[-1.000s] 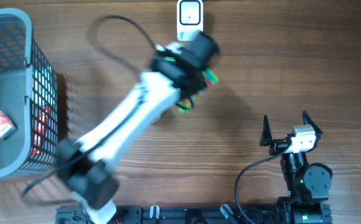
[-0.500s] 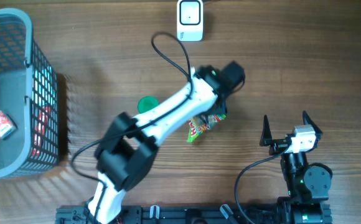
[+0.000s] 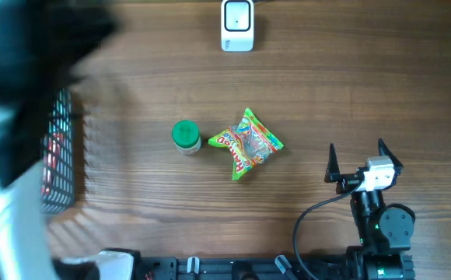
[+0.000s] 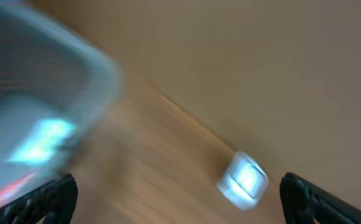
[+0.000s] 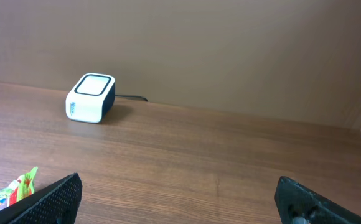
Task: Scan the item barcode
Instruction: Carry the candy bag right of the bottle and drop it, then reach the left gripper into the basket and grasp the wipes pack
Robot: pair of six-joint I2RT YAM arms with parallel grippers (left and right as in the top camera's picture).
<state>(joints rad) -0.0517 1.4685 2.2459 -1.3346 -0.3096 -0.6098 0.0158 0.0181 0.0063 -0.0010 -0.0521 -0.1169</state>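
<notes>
Right gripper (image 3: pixel 356 149), overhead: we log it wide open, empty; bag (image 3: pixel 247 145) at its 9 o'clock, long axis roughly 12-to-6, nearer it than the blurred left arm (image 3: pixel 8 194).
Left wrist: left gripper (image 4: pixel 177 186) spread, empty; basket (image 4: pixel 75 56) at 10.
Right wrist: bag at 8, scanner (image 5: pixel 90 98) at 11.
</notes>
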